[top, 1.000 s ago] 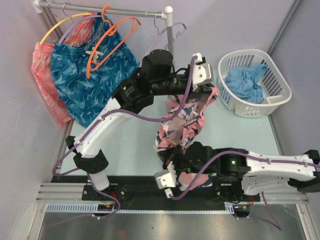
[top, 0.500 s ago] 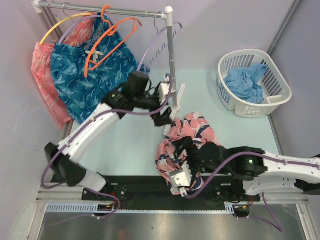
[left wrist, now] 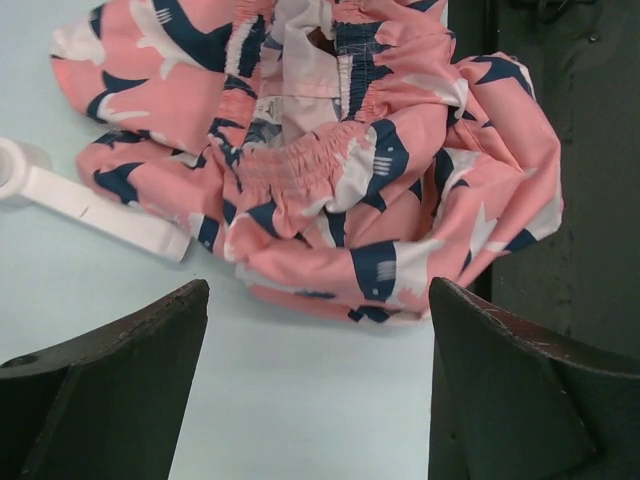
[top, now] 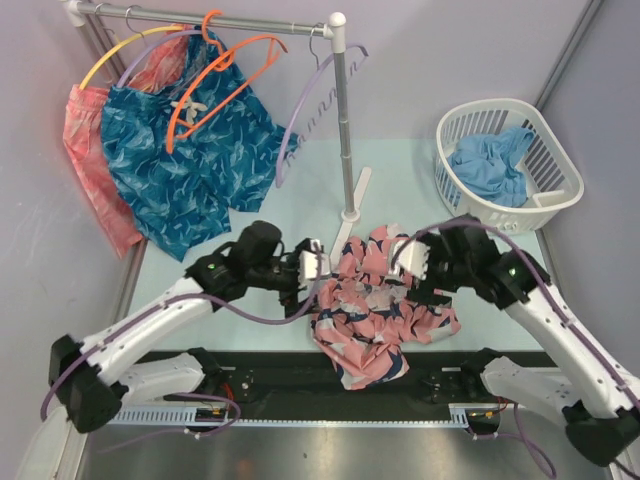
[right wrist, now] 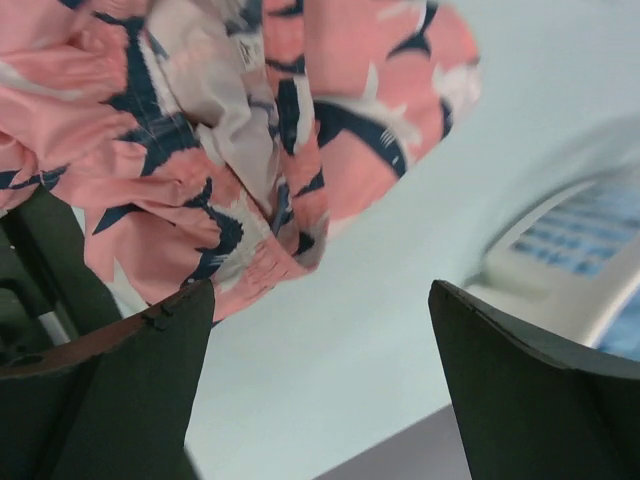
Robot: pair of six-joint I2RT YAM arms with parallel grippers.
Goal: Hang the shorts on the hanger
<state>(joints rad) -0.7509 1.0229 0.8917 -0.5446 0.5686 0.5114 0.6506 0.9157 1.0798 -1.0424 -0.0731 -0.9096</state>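
The shorts [top: 385,300], salmon-pink with navy and white shapes, lie crumpled on the table near its front edge, part of them over the black base rail. My left gripper [top: 312,268] is just left of them, open and empty. My right gripper [top: 408,260] is at their upper right edge, open and empty. In the left wrist view the shorts [left wrist: 340,150] fill the space ahead of the left gripper [left wrist: 318,290]. In the right wrist view the shorts [right wrist: 200,130] lie ahead to the left of the right gripper [right wrist: 320,290]. The orange hanger [top: 215,85] hangs on the rack's rail at back left.
The rack's pole [top: 345,140] and white foot [left wrist: 90,205] stand just behind the shorts. Teal shorts [top: 190,170], a coral garment [top: 90,160], a yellow hanger [top: 120,55] and a lavender hanger [top: 320,95] hang on the rail. A white basket [top: 505,165] with blue cloth is at back right.
Both grippers have opened and let go of the shorts, which dropped from mid-air into a heap on the table. The left arm came down to their left; the right arm swung to their right.
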